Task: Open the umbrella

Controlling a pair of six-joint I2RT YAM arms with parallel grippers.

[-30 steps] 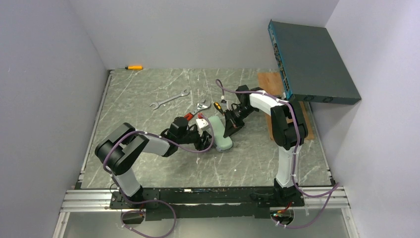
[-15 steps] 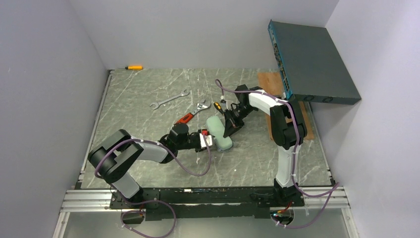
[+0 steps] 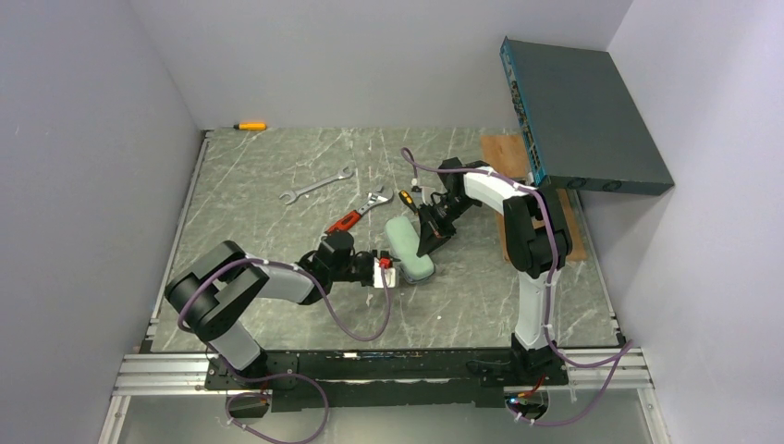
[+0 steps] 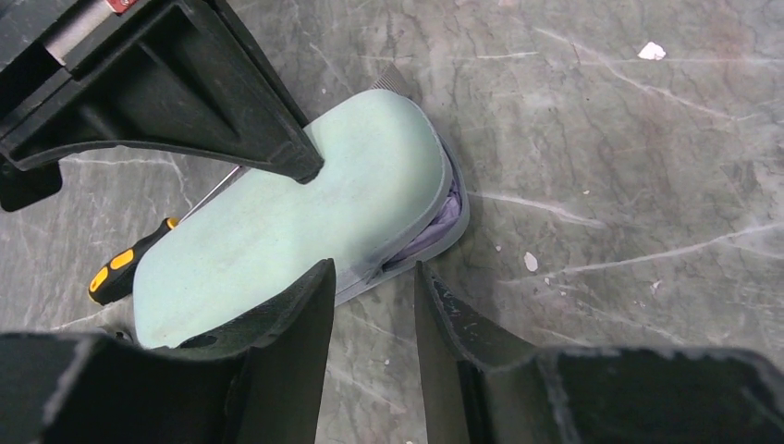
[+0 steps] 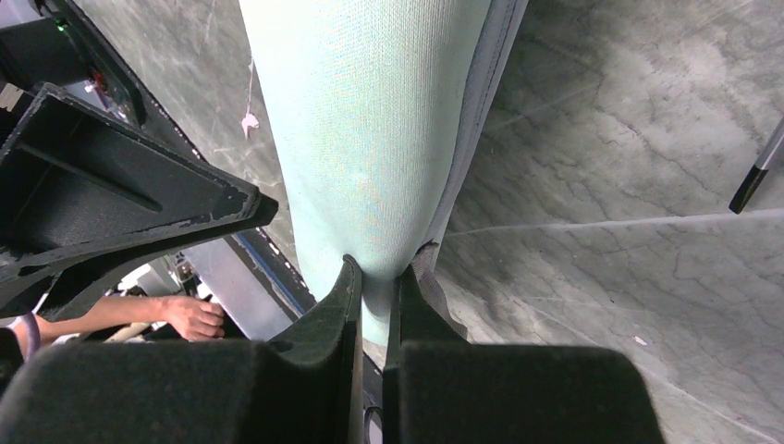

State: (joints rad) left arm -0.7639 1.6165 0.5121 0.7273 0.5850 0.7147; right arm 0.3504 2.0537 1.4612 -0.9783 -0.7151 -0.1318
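Though mostly hidden, peeks out as a lavender sliver of umbrella (image 4: 444, 217) from the part-open mint-green case (image 4: 277, 213), lying around the middle of the counter (image 4: 601, 185). Pinched tight at one edge by right fingers (image 5: 328, 314); flanked at the near rim by left fingers (image 4: 287, 324), spread, gripping nothing. Got a yellow-handled screwdriver (image 4: 125, 268) just beside.
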